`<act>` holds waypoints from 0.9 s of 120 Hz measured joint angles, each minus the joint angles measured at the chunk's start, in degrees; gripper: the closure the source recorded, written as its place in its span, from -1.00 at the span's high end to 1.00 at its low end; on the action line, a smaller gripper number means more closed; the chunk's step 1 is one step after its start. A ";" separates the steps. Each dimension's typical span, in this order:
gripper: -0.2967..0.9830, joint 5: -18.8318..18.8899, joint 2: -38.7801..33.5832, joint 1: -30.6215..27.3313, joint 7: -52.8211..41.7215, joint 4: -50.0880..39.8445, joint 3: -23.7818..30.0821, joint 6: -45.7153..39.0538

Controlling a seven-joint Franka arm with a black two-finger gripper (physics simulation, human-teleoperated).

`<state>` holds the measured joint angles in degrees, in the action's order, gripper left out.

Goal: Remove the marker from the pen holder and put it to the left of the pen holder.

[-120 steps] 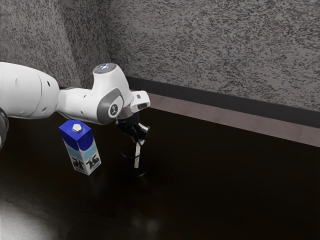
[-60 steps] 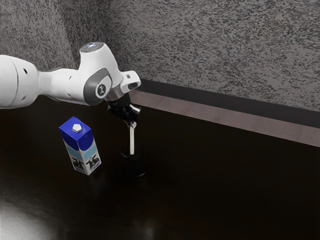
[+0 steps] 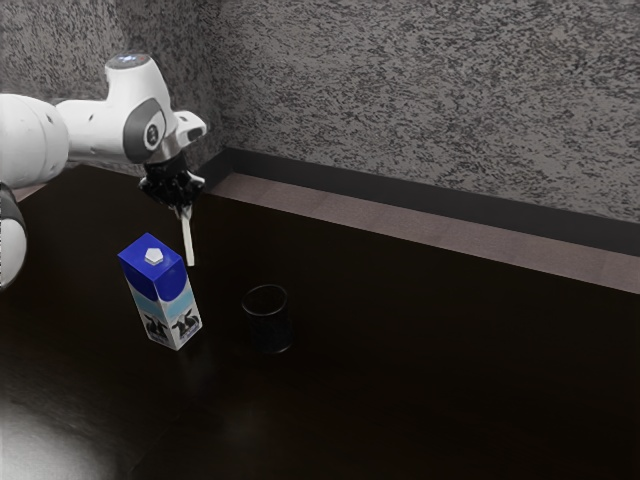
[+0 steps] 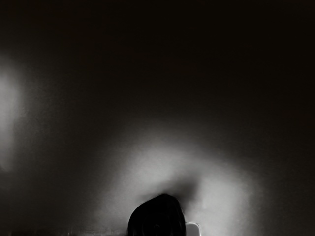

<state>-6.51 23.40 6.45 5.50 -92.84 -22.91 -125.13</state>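
In the exterior view my gripper (image 3: 184, 208) is shut on the upper end of the white marker (image 3: 188, 240), which hangs nearly upright in the air. The marker's lower end is just beyond the milk carton's top. Off toward the exterior view's right stands the black pen holder (image 3: 268, 322), upright on the table. In the wrist view a dark blurred shape (image 4: 157, 217) and a small pale piece (image 4: 193, 229) beside it show at the lower edge; which parts they are I cannot tell.
A blue and white milk carton (image 3: 163, 295) stands on the dark table (image 3: 420, 370), between the arm's side and the pen holder. A textured grey wall (image 3: 430, 110) rises behind the table.
My gripper has lifted the marker up out of the pen holder and carried it toward the exterior view's left. Pen holder and carton have stayed where they were.
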 joint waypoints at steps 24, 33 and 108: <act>-0.69 0.74 3.72 -4.94 3.14 -0.29 -0.11 0.83; -0.69 0.70 4.63 -5.43 4.08 -0.14 -0.10 0.92; 0.44 5.10 -23.60 16.95 2.01 -0.49 0.10 22.21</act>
<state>-1.41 -0.20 23.39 7.51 -93.34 -22.81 -102.92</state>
